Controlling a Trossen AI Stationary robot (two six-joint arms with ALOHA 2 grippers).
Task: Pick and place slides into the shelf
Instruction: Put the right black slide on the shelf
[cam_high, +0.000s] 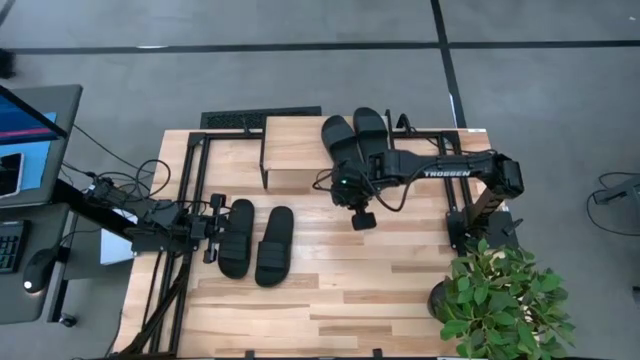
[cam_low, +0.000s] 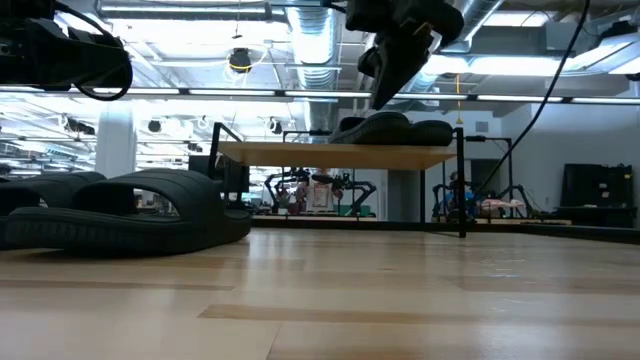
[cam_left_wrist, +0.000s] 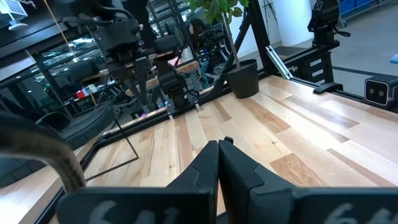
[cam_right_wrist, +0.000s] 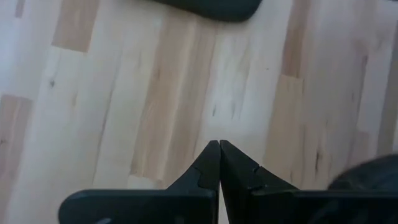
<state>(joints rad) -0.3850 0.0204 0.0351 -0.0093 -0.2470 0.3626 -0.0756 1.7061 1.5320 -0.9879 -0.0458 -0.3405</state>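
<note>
A pale wood-plank surface (cam_high: 400, 290) fills the middle of the high view, grey floor around it and a potted plant (cam_high: 500, 300) at lower right. Two slides (cam_high: 355, 135) already lie on the shelf (cam_high: 290, 150) at upper centre, their heels toward its near edge. The other pair of slides (cam_high: 255, 242) sits side by side at centre left on the surface.

The left end effector (cam_high: 212, 232) hangs just beside that pair, fingers pressed together and empty. The right end effector (cam_high: 363, 220) hovers over bare planks below the shelf, likewise pinched shut on nothing.

The slides look like light moulded foam or rubber: matte, so probably not slippery, with a flexible sole, though the material is hard to judge from here. The wide strap band seems the best hold, pinched across its arch.
</note>
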